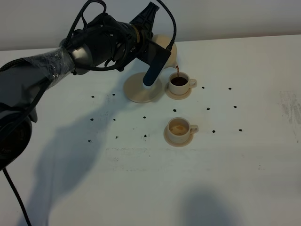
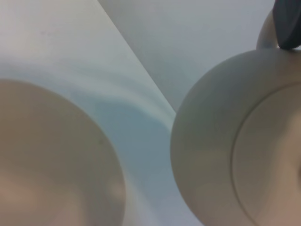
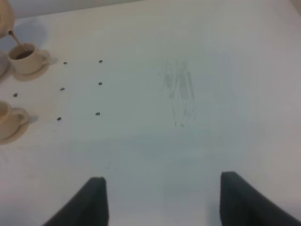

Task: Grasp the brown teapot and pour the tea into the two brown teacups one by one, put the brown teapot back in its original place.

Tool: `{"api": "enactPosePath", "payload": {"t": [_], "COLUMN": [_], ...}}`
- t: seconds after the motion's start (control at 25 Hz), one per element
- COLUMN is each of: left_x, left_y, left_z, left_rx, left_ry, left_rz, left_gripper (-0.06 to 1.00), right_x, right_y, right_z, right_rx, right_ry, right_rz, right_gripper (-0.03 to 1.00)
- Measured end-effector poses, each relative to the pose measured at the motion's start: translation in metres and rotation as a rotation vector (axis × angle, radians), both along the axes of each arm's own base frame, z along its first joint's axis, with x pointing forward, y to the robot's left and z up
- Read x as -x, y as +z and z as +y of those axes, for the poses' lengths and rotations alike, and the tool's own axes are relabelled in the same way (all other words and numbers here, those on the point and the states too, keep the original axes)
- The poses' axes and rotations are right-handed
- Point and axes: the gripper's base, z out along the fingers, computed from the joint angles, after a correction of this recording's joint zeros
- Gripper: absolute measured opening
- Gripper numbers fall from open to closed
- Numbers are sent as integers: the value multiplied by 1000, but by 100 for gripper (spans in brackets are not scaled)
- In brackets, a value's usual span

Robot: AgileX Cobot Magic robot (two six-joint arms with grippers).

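Soft, even light from above and the 1 o'clock side; one wrist view slightly soft.

In the high view the white table is bright and free of glare. The left arm throws a broad soft shadow toward 7 o'clock, with a dimmer patch at 6 o'clock. The left wrist view is slightly out of focus: the brown teapot at 4 o'clock and the wide saucer at 8 o'clock are smooth shapes with a bluish cast between them. The right wrist view is mildly hazy.
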Motion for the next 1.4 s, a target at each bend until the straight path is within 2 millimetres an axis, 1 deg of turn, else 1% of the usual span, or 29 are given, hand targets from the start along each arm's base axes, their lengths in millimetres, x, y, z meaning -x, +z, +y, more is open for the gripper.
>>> {"api": "enactPosePath", "payload": {"t": [1.04,1.4], "left_x": [0,4], "left_y": [1,-5], "left_z": [-1,2], "left_rx": [8,76], "left_ry": [-3,100], "left_rz": [-6,88], "left_gripper": [9,9], "right_x": [0,0], "right_y": [0,0], "right_z": [0,0], "right_rx": [0,0], "right_ry": [0,0], "right_rz": [0,0], "right_gripper": [50,50]}}
